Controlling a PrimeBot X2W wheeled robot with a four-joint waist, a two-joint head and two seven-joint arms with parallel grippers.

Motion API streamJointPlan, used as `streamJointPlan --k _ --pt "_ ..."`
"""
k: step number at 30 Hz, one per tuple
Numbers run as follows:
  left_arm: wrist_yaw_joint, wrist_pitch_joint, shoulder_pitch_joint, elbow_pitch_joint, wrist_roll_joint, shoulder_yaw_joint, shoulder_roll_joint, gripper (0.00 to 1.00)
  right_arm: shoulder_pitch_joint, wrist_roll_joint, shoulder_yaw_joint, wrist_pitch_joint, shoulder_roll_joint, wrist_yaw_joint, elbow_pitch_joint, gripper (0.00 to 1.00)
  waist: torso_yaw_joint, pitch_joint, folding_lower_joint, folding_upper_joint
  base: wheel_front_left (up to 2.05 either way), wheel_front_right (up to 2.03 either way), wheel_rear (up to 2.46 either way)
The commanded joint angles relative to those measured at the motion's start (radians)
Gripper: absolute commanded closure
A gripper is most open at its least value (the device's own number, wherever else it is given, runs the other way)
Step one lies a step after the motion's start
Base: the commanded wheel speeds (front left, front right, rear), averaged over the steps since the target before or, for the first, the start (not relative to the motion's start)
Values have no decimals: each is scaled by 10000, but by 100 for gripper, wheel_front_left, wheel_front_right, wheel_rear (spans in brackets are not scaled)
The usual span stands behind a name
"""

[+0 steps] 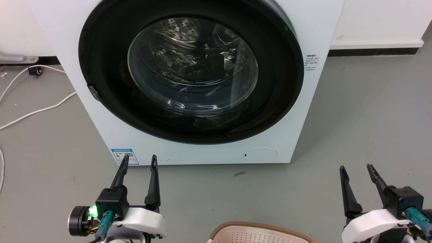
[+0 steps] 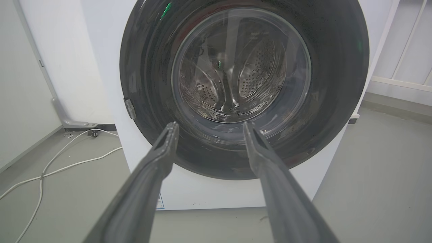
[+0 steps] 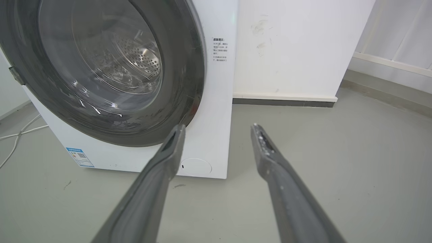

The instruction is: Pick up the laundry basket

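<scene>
Head view looks down on a grey floor (image 1: 364, 118), with the laundry basket (image 1: 261, 224) cut off by the bottom edge, a little right of centre. It sits between the two arms and nearer the robot than the white washing machine (image 1: 202, 153). What shows of it is the far arc of its brown braided rim and a strip of perforated cream-pink wall, with the mouth facing up. That arc spreads from side to side, roughly parallel to the machine's front, which hints that the long axis runs left to right. Too little is seen to be sure. The left gripper (image 1: 139, 158) stands at the lower left, its fingers spread with nothing between them and its tips before the machine's base by a blue label (image 1: 118, 157). The right gripper (image 1: 356, 167) stands at the lower right over bare floor, its fingers likewise parted and holding nothing. Both are apart from the basket. Left wrist view has its fingers framing the dark round door (image 2: 243, 91); right wrist view has its fingers either side of the machine's lower right corner, near a round cap (image 3: 195, 166). A white cable (image 1: 33, 113) lies on the floor left of the machine.
</scene>
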Motion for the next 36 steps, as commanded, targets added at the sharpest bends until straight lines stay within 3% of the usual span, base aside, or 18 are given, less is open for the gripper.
streamJointPlan --k 1,11,36 --pt "49 -100 93 -19 229 -25 19 0 63 -254 -7 -61 37 -3 -81 0 -6 -2 0 -1 0 0 0" --pt "158 -262 313 -43 714 -53 -79 0 94 -796 -43 -141 76 -3 -101 0 -2 -2 0 -1 0 0 0" --pt "-89 -241 244 204 668 -23 -182 0 84 -527 -171 -56 95 -3 109 0 -36 221 0 -1 0 0 0"
